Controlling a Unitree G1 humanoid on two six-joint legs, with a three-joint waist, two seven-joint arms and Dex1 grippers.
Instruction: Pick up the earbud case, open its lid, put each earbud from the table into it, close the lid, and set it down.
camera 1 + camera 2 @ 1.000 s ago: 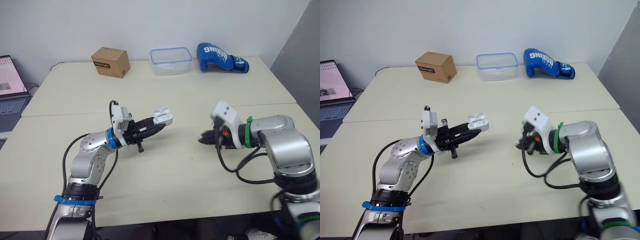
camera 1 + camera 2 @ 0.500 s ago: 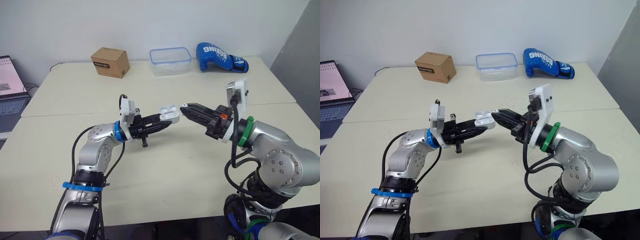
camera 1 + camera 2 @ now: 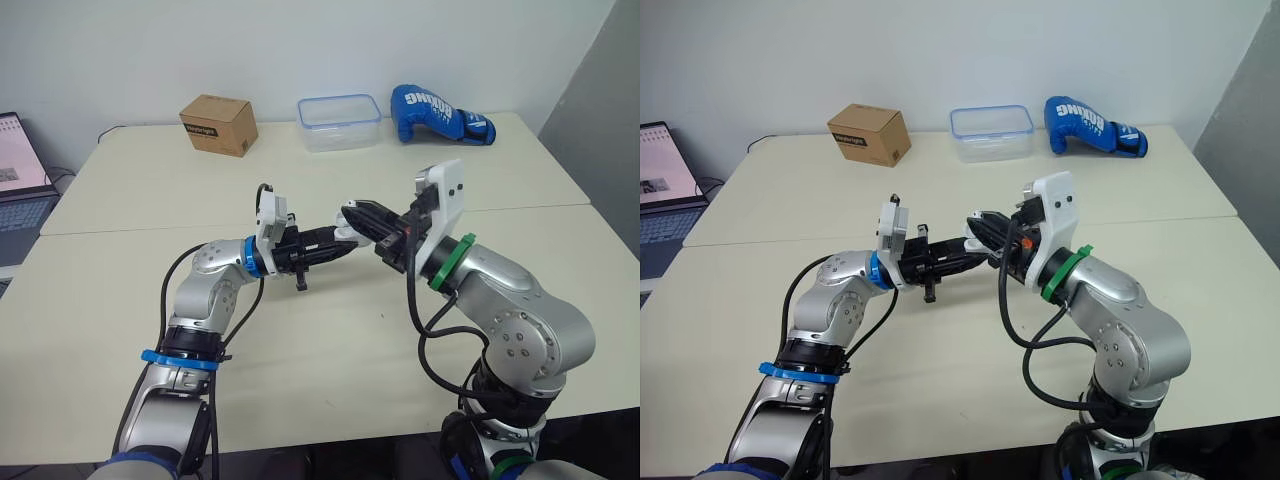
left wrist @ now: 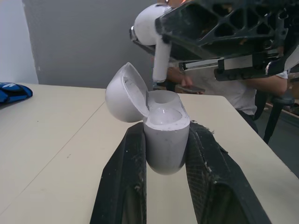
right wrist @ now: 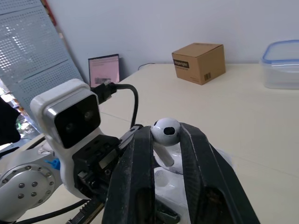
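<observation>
While the L gripper [image 3: 322, 241] has its jaws clamped on the body of the earbud case [image 4: 166, 144], held above mid-table [image 3: 330, 340] w/ lid [image 4: 122, 93] hinged open, the R gripper [image 3: 985, 226] has its jaws pinched on a white earbud [image 5: 165, 131]. Stem points down, just over the case's open top. Cardboard box [image 3: 219, 123], clear tub [image 3: 340, 121] & blue boxing glove [image 3: 440, 113] sit along the far edge.

Laptop [image 3: 18, 150] cut by edge; earbud case [image 4: 164, 140] sides hidden within left hand [image 4: 166, 129].
</observation>
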